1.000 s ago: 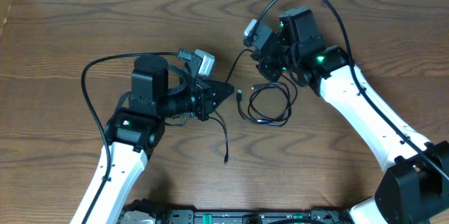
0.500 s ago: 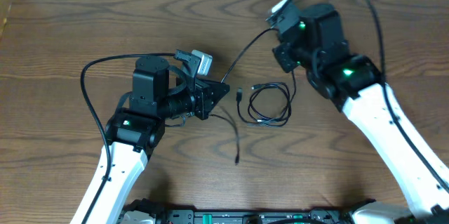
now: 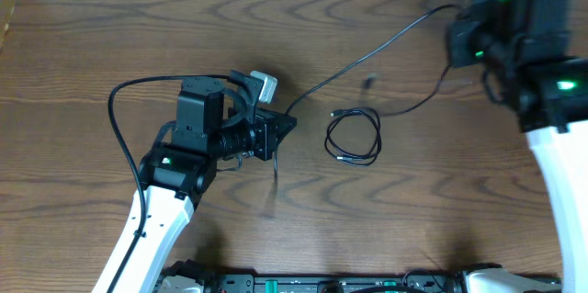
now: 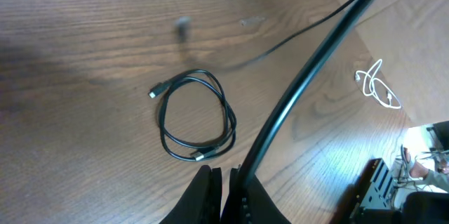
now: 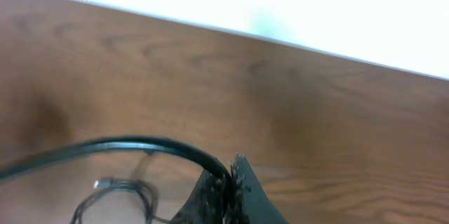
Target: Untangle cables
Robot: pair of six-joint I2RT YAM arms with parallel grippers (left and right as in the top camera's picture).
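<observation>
Black cord (image 3: 367, 54) is what your left gripper (image 3: 278, 131) has its fingers pinched shut on, with a short loose end hanging below, and from there the cord runs taut up and to the right over the wooden table (image 3: 92, 36). Just right of that gripper and touching neither arm, your looped cable (image 3: 354, 137) lies flat on the wood in a small coil, both plugs showing. Far right, near the table's back edge, your right gripper (image 3: 464, 43) has its fingers closed together partway along the cord.
</observation>
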